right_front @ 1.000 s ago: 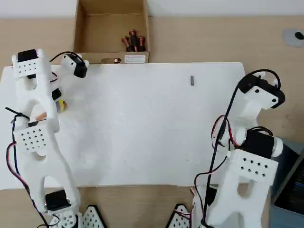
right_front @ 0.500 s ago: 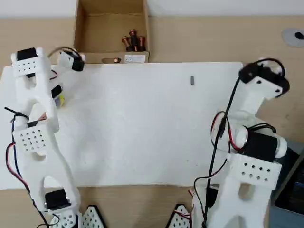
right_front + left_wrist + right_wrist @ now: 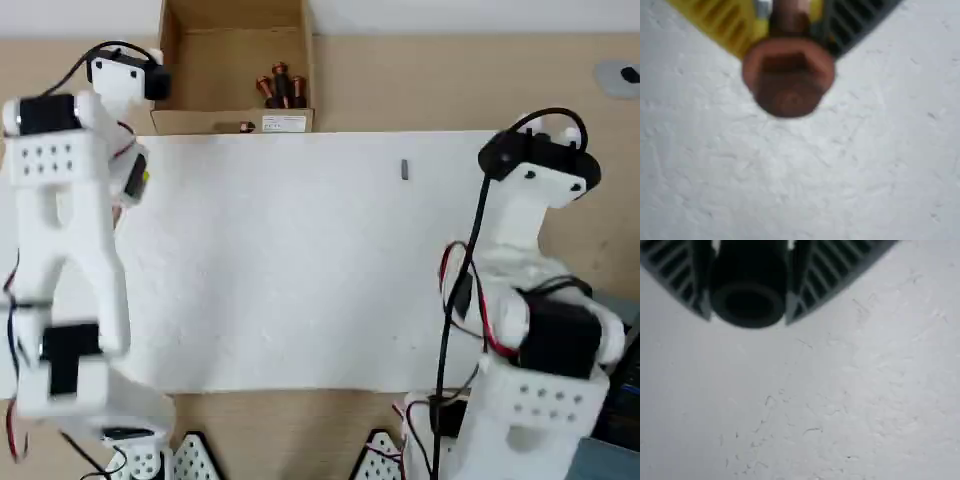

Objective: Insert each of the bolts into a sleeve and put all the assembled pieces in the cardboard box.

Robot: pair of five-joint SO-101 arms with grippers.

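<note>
The white left arm (image 3: pixel 60 230) stands tall at the left of the high view, with its top near the upper left corner. Its jaws pinch a short copper-coloured metal bolt (image 3: pixel 788 80). The bolt's wide head sticks out over the white foam sheet (image 3: pixel 300 280) that covers the surface. At the top, left of the middle, sits the open brown cardboard box (image 3: pixel 160 70). A few copper-and-black put-together pieces (image 3: pixel 281 88) lie in its lower right corner. On the right, the white right arm (image 3: pixel 530 200) stands over the sheet's right edge. Its jaws pinch a short round black sleeve (image 3: pixel 747 302), with the hole facing the wrist camera.

I think the job now is to bring the two arms together. The bolt should line up straight with the sleeve's hole and go in slowly. A tilted bolt could jam or slip out.

The bolt's thin end is hidden between the jaws. From above, the arms cover both held parts. A tiny coppery thing (image 3: pixel 247 126) by the box's front wall and a small grey bit (image 3: pixel 404 169) on the sheet are too small to tell.
</note>
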